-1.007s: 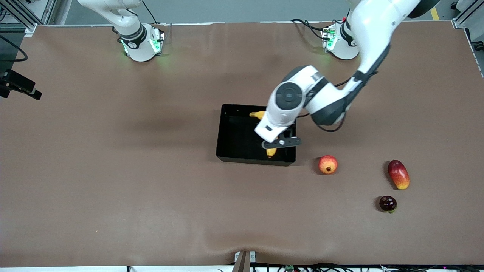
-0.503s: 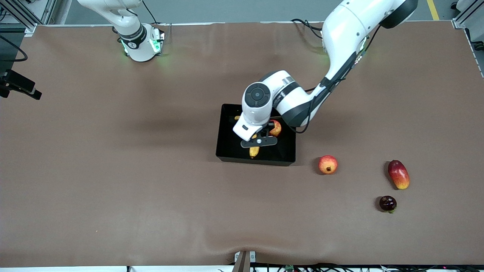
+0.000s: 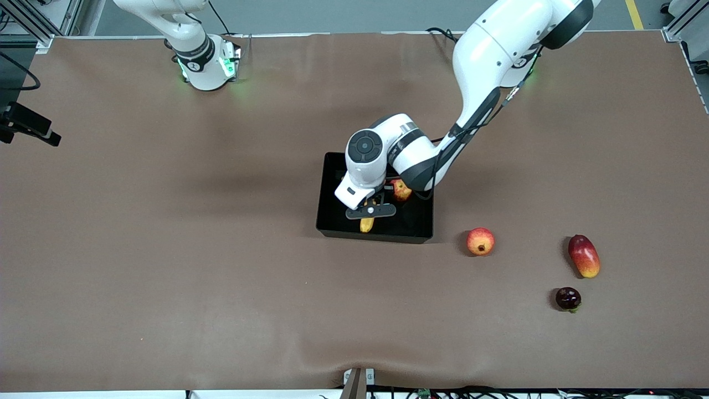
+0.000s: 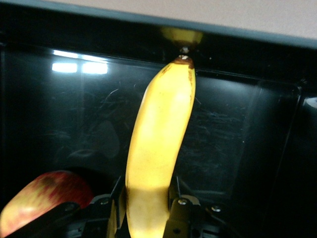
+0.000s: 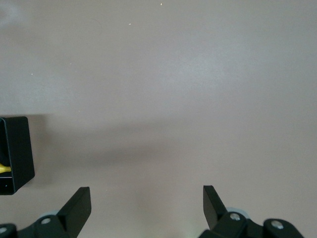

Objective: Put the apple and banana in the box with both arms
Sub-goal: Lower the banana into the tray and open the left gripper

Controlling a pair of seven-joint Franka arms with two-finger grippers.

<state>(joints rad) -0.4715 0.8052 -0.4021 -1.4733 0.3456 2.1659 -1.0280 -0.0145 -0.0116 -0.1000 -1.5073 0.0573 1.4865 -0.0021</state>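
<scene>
Front view: banana (image 3: 366,223) mostly arm-hidden

even overhead light, bright and flat on the brown table (image 3: 166,249), soft shadows pooling under the left arm (image 3: 487,61) beside the box (image 3: 327,221). in the left wrist view white glare streaks the box's glossy black floor, the banana (image 4: 158,148) sharp, the apple (image 4: 39,198) soft. green base lights glow at the table's far edge.

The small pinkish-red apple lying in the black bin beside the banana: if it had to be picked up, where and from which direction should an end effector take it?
Probably from straight above, fingers closing across the widest part of the small pinkish-red round apple. It lies in the shallow glossy black plastic bin, whose walls hinder a sideways approach, and the left end effector, shut on the curved yellow banana, sits close beside it. The right end effector waits open over bare table.
</scene>
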